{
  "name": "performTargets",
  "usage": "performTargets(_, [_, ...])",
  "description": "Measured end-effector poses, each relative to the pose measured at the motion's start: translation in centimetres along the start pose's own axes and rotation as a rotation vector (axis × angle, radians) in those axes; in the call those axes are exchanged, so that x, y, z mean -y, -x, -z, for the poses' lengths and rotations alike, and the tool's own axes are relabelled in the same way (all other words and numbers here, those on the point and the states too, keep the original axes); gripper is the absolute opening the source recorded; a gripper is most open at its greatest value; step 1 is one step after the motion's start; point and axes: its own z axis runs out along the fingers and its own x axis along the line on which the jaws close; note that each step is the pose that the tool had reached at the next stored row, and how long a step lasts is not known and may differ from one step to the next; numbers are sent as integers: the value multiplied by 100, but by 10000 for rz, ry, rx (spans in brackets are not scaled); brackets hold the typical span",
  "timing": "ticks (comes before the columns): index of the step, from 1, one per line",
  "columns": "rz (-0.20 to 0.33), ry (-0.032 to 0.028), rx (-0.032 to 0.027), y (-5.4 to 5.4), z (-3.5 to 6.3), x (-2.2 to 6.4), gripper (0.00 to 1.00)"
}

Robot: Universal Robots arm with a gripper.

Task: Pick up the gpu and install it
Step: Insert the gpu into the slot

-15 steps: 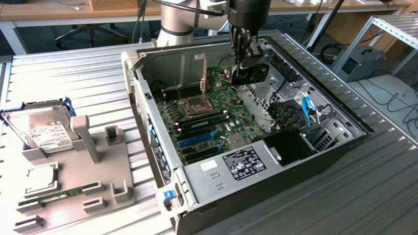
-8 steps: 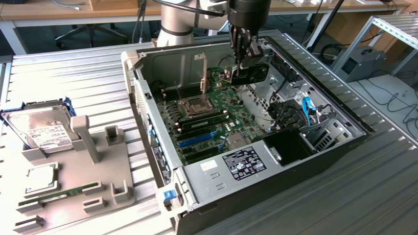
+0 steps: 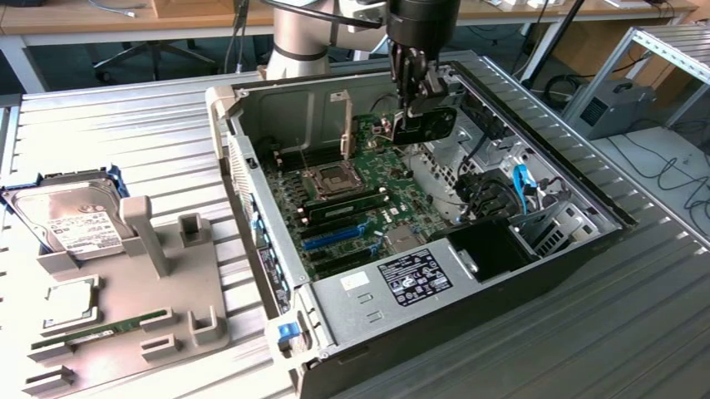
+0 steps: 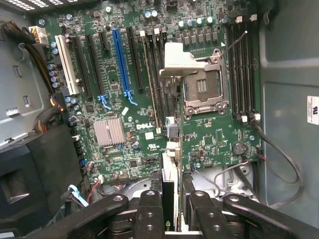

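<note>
The gripper (image 3: 418, 112) hangs inside the open case (image 3: 367, 299), over the far part of the board (image 4: 214, 139), and its two fingers (image 4: 149, 214) are pressed together on the gpu (image 4: 170, 181). The wrist view shows the gpu edge-on as a thin dark card between them. In the exterior view the card is hard to tell from the dark gripper parts, so its tilt there is uncertain. The card is in the air, clear of the board, and looks well apart from the blue slot (image 4: 119, 59), which in the exterior view lies nearer and toward that view's left. The CPU socket (image 4: 204, 87) sits beyond the blue slot in that view. The main risk from here is misalignment. If the card is held slightly askew, its edge connector would land on the slot's lip or on neighbouring parts instead of seating, and a downward push could then bend the card or scrape the board. A pinch on so thin a card may also let it pivot or slip under load. The silver bracket could catch on the case wall, and the loose black cable (image 4: 284, 164) beside the board could snag the card or fingers.
</note>
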Motion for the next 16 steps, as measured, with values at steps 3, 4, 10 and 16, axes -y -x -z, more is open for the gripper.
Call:
performTargets(3, [62,-1,5,0,0,0,26])
performTargets(4, [79,-2,8,0,0,0,26])
performTargets(10, [183,-4,18,0,0,0,26])
performTargets(16, [287,-6,28,0,0,0,26])
